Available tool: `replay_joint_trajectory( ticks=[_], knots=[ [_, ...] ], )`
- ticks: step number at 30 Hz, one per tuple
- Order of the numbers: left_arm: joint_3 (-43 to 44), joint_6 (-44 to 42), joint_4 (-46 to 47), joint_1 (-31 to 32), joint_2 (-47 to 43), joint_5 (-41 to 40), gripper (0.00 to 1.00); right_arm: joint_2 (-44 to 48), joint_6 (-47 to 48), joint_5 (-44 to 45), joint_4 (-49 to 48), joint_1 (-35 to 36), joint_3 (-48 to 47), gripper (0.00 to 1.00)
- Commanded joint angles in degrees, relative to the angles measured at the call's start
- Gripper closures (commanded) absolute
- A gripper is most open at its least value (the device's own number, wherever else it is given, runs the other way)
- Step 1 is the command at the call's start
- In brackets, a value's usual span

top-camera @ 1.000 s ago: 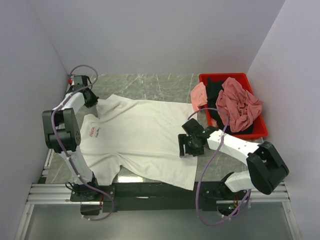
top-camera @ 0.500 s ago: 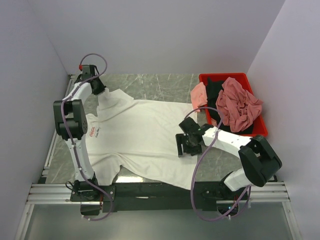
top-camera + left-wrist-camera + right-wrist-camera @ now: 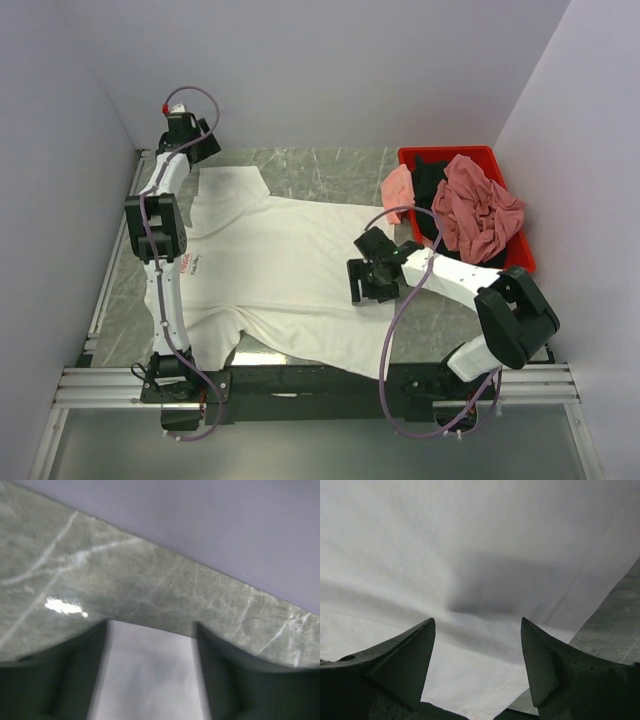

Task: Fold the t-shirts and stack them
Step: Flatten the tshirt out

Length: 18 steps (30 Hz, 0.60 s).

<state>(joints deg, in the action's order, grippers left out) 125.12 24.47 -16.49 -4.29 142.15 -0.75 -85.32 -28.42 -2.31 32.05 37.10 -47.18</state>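
Note:
A large white t-shirt (image 3: 280, 270) lies spread flat on the marble table, with a small red print (image 3: 190, 263) near its left side. My left gripper (image 3: 203, 155) is at the far left corner, over the end of the sleeve. In the left wrist view its jaws (image 3: 150, 627) stand apart, with white cloth (image 3: 150, 680) lying loose between them. My right gripper (image 3: 367, 285) hovers open over the shirt's right edge, and its wrist view (image 3: 477, 622) shows white cloth below and a strip of marble at the right. More t-shirts, light pink (image 3: 398, 188), black (image 3: 430, 185) and dusty rose (image 3: 480, 210), are heaped in the bin.
A red plastic bin (image 3: 450, 152) stands at the back right of the table. Lavender walls close in the left, back and right sides. The arms' bases and a metal rail (image 3: 300, 385) run along the near edge.
My left gripper carried the sleeve toward the far left corner, laid it out flat, then opened and let it go. The right gripper edged slightly left over the shirt.

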Motion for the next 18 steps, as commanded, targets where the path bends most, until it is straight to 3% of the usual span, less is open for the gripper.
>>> replay_joint_trajectory(
  ticks=[1,2,3,11,14,18],
  knots=[
    [5.0,-2.1,1.1,0.2,-1.3,-2.4,0.12,0.6,0.6,2.0,-0.8,0.0,-3.8,0.24],
    [4.5,-1.7,0.5,0.2,-2.2,-2.8,0.03,0.8,0.4,2.2,-0.6,0.0,-4.2,0.24],
    [2.2,-0.9,0.5,0.2,-5.3,-2.3,0.01,0.9,0.3,2.2,-0.3,0.0,-4.8,0.24],
    [-20.4,5.9,-2.0,3.9,-23.5,8.0,0.01,-0.7,-1.5,9.1,-0.8,-2.4,-15.4,0.18],
    [-28.2,7.4,-6.1,9.2,-27.9,1.3,0.01,-3.3,-1.5,10.3,-2.2,-5.5,-18.9,0.15],
    [-39.7,9.8,-5.2,13.1,-32.6,-0.5,0.01,-9.7,-1.9,7.8,-3.0,-9.8,-24.0,0.14]
  ],
)
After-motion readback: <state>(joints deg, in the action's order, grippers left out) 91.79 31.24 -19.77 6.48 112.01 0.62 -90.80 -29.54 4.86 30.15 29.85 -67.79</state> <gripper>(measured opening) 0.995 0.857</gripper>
